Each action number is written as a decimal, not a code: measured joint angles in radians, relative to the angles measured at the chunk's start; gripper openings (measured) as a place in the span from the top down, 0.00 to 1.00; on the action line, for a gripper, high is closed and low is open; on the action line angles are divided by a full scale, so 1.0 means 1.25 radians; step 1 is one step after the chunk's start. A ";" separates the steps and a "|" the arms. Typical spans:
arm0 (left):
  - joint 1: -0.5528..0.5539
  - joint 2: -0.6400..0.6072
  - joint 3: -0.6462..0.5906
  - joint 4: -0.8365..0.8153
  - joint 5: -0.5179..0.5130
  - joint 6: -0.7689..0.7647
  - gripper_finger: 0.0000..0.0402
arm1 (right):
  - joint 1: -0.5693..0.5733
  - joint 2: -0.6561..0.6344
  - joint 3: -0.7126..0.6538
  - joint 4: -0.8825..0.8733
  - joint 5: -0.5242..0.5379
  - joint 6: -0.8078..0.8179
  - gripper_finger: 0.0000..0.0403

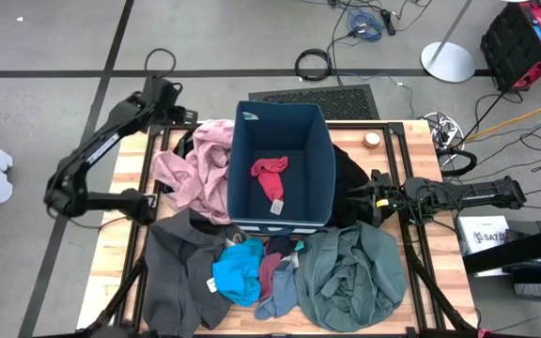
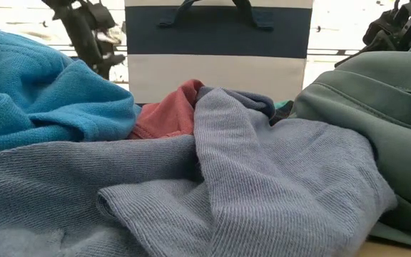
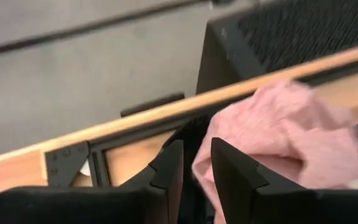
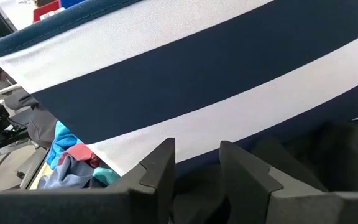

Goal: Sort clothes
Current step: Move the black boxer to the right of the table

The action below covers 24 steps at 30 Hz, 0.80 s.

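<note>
Table [image 1: 411, 141]: left tool [image 3: 194, 165] slightly parted, beside pink garment [image 3: 278, 134].

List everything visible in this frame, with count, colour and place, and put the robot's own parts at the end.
Bin: 1, navy blue with white stripes, table centre.
Red garment: 1, red, inside the bin.
Pink garment: 1, dusty pink, left of the bin.
Dark grey garment: 1, dark grey, front left of the table.
Blue piece: 1, bright blue, in front of the bin.
Grey-blue piece: 1, grey-blue, front centre, over a small red piece.
Grey-green garment: 1, grey-green, front right.
Black garment: 1, black, right of the bin.
Tape roll: 1, pale, back right of the table.
Left claw: 1, dark, beside the pink garment; no clear grip.
Right claw: 1, dark, by the bin's right side, open.
</note>
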 joint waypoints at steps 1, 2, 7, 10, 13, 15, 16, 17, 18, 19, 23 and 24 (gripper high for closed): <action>0.010 0.022 0.000 0.000 0.011 0.010 0.77 | 0.000 0.000 0.000 0.000 0.000 -0.001 0.71; 0.018 0.044 0.000 0.000 0.016 0.019 0.76 | 0.001 0.000 0.000 0.000 0.000 -0.002 0.71; 0.040 0.137 0.000 0.022 0.015 0.028 0.66 | 0.000 0.000 0.000 -0.016 -0.001 -0.002 0.71; 0.043 0.182 0.000 0.034 -0.001 0.026 0.59 | 0.000 0.000 0.000 -0.021 -0.001 -0.002 0.71; 0.043 0.218 0.000 0.034 -0.016 0.049 0.53 | 0.000 0.000 0.000 -0.020 -0.001 -0.002 0.71; 0.043 0.240 0.000 0.034 -0.018 0.056 0.50 | 0.000 0.000 0.000 -0.021 -0.001 -0.002 0.71; 0.043 0.251 0.000 0.035 -0.021 0.055 0.48 | 0.000 0.000 0.000 -0.021 -0.001 -0.002 0.71; 0.043 0.261 0.000 0.036 -0.023 0.046 0.48 | 0.000 0.000 0.000 -0.021 -0.001 -0.002 0.71; 0.045 0.271 0.000 0.038 -0.024 0.039 0.47 | 0.000 0.000 0.000 -0.020 -0.001 -0.002 0.71; 0.048 0.281 0.000 0.038 -0.024 0.023 0.47 | 0.000 0.000 0.000 -0.021 -0.001 -0.002 0.71; 0.063 0.321 0.000 0.038 -0.013 -0.033 0.47 | 0.000 0.000 0.000 -0.022 -0.001 -0.002 0.71; 0.064 0.328 0.000 0.039 -0.013 -0.040 0.47 | 0.000 0.000 0.000 -0.022 -0.001 -0.002 0.71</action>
